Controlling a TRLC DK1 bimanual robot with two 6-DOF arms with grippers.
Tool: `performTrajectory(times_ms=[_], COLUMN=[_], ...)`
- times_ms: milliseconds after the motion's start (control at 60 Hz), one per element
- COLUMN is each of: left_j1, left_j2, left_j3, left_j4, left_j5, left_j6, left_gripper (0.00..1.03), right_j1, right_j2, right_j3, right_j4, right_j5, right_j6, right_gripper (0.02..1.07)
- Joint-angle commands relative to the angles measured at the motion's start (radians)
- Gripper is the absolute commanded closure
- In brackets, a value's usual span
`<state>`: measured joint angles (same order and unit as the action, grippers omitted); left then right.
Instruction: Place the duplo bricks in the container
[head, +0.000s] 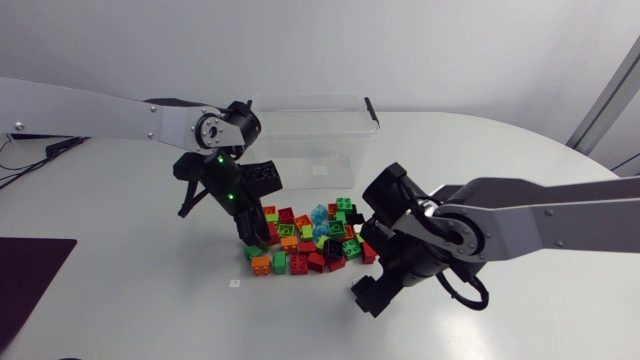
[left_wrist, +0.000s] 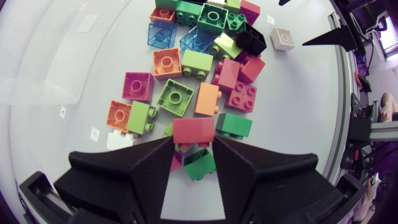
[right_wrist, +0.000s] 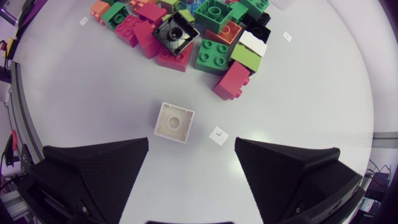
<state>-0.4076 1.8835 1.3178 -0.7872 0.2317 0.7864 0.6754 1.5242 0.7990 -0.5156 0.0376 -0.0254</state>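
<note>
A pile of coloured duplo bricks (head: 310, 240) lies mid-table, in front of the clear plastic container (head: 310, 100). My left gripper (head: 250, 230) is down at the pile's left edge. In the left wrist view that gripper (left_wrist: 193, 143) is shut on a red brick (left_wrist: 193, 129), a fingertip on each side, with the pile (left_wrist: 199, 68) spread out ahead. My right gripper (head: 375, 245) stands wide open at the pile's right edge. From the right wrist, this gripper (right_wrist: 191, 146) has a single white brick (right_wrist: 174, 122) just ahead of its fingers, untouched, with the pile (right_wrist: 186, 31) beyond it.
A green brick (left_wrist: 199, 163) lies under the left fingers. The same white brick (left_wrist: 284, 38) sits in front of the pile's right end. Small white stickers (right_wrist: 218, 135) mark the tabletop. A dark mat (head: 35, 265) lies at the table's front left. The two arms face each other across the pile.
</note>
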Motion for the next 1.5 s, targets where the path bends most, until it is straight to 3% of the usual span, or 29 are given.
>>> performTrajectory(times_ms=[0, 450, 633, 717, 767, 817, 850, 983, 1167, 1367, 1483], left_j1=[0.012, 0.062, 0.079, 0.079, 0.076, 0.073, 0.07, 0.066, 0.052, 0.049, 0.046], left_j2=[0.019, -0.024, -0.018, -0.018, -0.018, -0.018, -0.018, -0.018, -0.012, 0.031, 0.055], left_j3=[0.021, -0.006, -0.017, -0.017, -0.017, -0.015, -0.017, -0.019, -0.009, 0.023, 0.035], left_j4=[0.0, -0.02, -0.007, -0.007, -0.007, -0.007, -0.007, -0.007, -0.007, -0.009, -0.009], left_j5=[0.011, 0.014, 0.014, 0.014, 0.014, 0.014, 0.014, 0.014, 0.014, 0.014, 0.014], left_j6=[0.019, 0.025, 0.025, 0.025, 0.024, 0.024, 0.025, 0.027, 0.027, 0.028, 0.027], left_gripper=[0.64, 0.63, 0.62, 0.61, 0.54, 0.47, 0.41, 0.27, 0.21, 0.28, 0.51], right_j1=[0.013, 0.024, 0.03, 0.029, 0.023, 0.018, 0.01, 0.001, 0.001, -0.011, -0.028], right_j2=[0.031, 0.171, 0.212, 0.228, 0.229, 0.221, 0.215, 0.208, 0.195, 0.168, 0.114], right_j3=[0.02, 0.101, 0.12, 0.115, 0.109, 0.1, 0.097, 0.082, 0.063, 0.055, 0.06], right_j4=[0.002, 0.006, 0.003, 0.008, 0.014, 0.034, 0.043, 0.046, 0.054, 0.046, 0.008], right_j5=[0.002, 0.002, -0.002, -0.005, -0.007, -0.008, -0.016, -0.025, -0.024, -0.022, -0.018], right_j6=[0.024, 0.024, 0.025, 0.027, 0.025, 0.025, 0.025, 0.022, 0.015, 0.002, -0.013], right_gripper=[0.07, 0.07, 0.17, 0.29, 0.4, 0.59, 0.66, 0.68, 0.68, 0.69, 0.7])
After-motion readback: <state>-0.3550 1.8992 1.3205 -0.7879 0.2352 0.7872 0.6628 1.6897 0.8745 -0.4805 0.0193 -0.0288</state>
